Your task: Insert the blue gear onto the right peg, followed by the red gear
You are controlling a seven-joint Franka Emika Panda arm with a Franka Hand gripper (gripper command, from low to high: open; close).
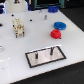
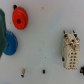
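Observation:
The blue gear (image 1: pixel 59 24) lies flat on the white table at the exterior view's right, with the smaller red gear (image 1: pixel 55 34) just in front of it. Nearer the front stands the black-framed pale plate (image 1: pixel 56 59) with two thin dark pins; the right peg (image 1: pixel 51 50) is bare. The wrist view looks down on the red gear (image 2: pixel 20 17) and the blue gear (image 2: pixel 11 43). A dark blurred shape (image 2: pixel 2 30) at that picture's edge covers part of the blue gear. I cannot make out gripper fingers in either view.
A beige blocky part (image 1: pixel 18 27) stands on the table at the exterior view's left, also seen from the wrist (image 2: pixel 70 50). Small dark bits (image 1: pixel 44 16) lie farther back. A few small dark pieces (image 2: pixel 23 72) show in the wrist view.

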